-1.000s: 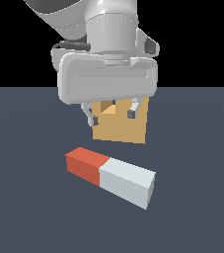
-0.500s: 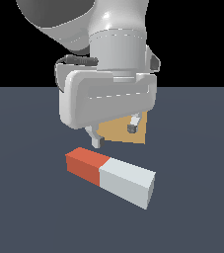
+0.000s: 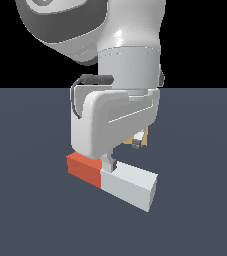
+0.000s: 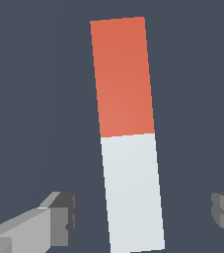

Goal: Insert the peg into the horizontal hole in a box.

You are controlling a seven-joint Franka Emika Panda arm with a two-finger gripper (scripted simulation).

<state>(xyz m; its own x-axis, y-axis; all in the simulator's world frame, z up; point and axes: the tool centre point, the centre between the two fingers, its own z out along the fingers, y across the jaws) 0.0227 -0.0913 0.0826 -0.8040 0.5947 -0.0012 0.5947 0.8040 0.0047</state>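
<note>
dark grey floor carries the peg [image 4: 128, 133], lying flat between the spread fingers [image 4: 54, 220] of the gripper [image 4: 143, 215], which should descend straight, centred on the white part, before it pinches.

box [image 3: 140, 141] mostly hidden behind arm, hole unseen

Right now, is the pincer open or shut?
Open: the pincer has its fingers wide apart on either side of the peg, touching nothing.
</note>
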